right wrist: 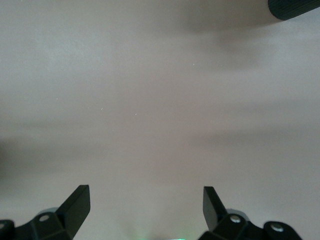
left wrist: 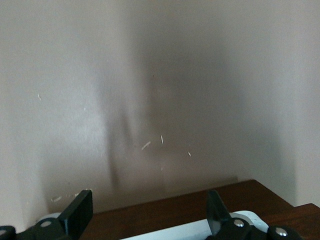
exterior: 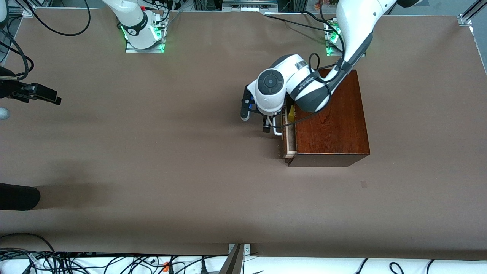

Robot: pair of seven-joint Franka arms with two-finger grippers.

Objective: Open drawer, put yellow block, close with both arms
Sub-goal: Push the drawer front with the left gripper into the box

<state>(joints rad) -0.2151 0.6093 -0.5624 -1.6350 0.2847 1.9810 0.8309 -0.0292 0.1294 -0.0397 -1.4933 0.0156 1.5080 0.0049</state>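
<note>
The dark reddish-brown wooden box [exterior: 331,121] stands toward the left arm's end of the table. Its drawer [exterior: 289,140] is pulled out a little and shows its pale inside. The yellow block [exterior: 291,112] lies in the drawer, partly hidden by the left arm. My left gripper [exterior: 255,121] is open and empty, just in front of the drawer's white handle [exterior: 278,129]. In the left wrist view the gripper [left wrist: 148,197] is open, with the drawer front [left wrist: 175,210] and the handle [left wrist: 175,233] close by. My right gripper [right wrist: 145,192] waits open over bare table.
A black cylinder [exterior: 17,196] pokes in at the right arm's end of the table and also shows in the right wrist view [right wrist: 295,7]. The dark clamp-like thing [exterior: 36,93] at that same end is my right gripper. Cables [exterior: 76,262] run along the nearest table edge.
</note>
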